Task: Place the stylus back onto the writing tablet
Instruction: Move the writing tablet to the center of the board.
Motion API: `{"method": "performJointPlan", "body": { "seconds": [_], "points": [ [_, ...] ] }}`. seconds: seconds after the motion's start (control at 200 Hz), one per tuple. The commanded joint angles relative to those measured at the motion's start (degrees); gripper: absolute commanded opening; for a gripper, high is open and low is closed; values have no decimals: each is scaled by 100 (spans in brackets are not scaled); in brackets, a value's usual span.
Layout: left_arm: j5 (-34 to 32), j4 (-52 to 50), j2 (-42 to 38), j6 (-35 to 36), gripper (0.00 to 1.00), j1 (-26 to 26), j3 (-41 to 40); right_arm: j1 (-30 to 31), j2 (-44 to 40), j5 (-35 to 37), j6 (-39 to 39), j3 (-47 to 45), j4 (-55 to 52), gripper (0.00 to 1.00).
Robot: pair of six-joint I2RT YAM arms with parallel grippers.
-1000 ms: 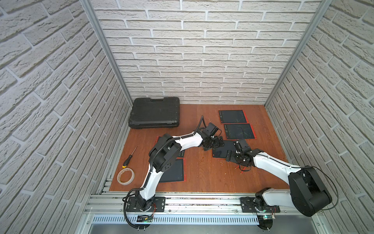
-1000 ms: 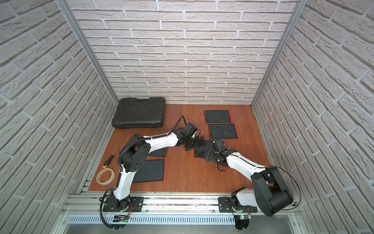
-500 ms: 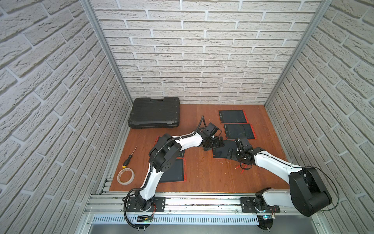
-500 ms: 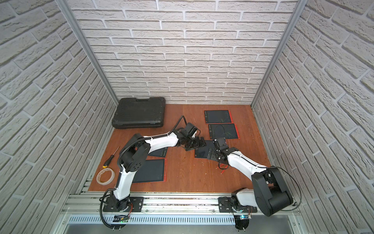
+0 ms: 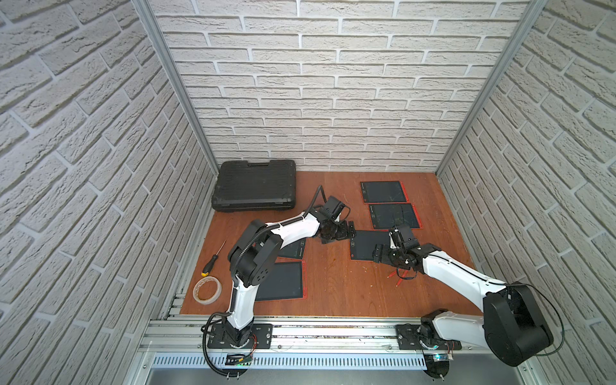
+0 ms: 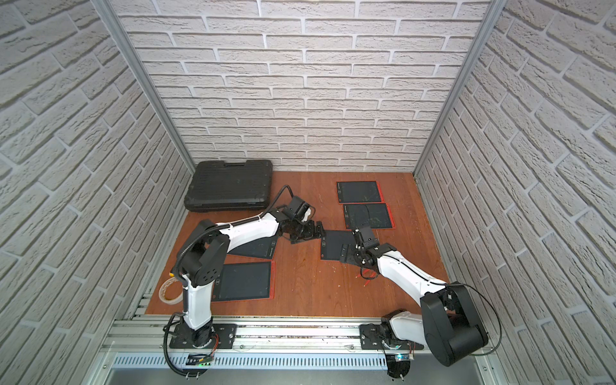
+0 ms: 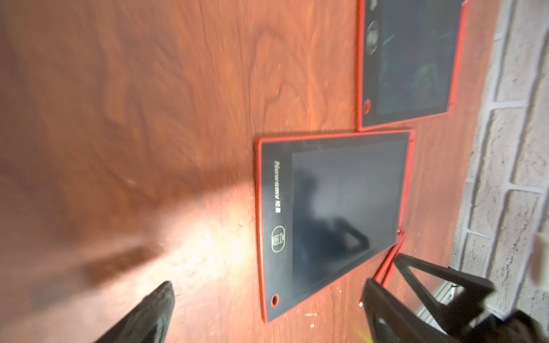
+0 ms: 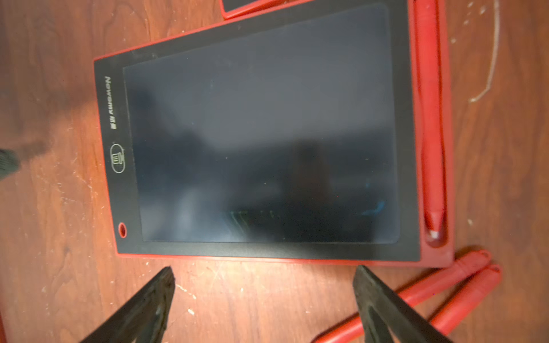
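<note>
With right end effector (image 8: 264,276) spread and empty at lower frame, hovered beside writing tablet (image 8: 261,133); found stylus (image 8: 430,118) seated in its right-edge slot. Could have snagged loose styluses (image 8: 457,277) lower right, jolting tablet.

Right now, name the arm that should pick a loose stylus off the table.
Right. The right pincer is open, with the two loose styluses lying just beside one of its fingers. The left pincer, also open, sits at the opposite edge of the tablet from them.
</note>
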Motion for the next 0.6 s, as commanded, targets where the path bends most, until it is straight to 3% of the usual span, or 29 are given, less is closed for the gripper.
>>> {"method": "performJointPlan", "body": {
  "seconds": [0.0, 0.31, 0.595],
  "points": [
    [127, -220, -458, 641, 98, 164, -26, -1, 105, -299, 60, -115, 224, 95],
    [310, -1225, -949, 1805, 98, 697, 517, -1, 374, -494, 168, -140, 408, 99],
    [460, -1554, -1097, 2289, 98, 974, 870, -10, 630, -217, 204, 18, 366, 99]
  ]
}}
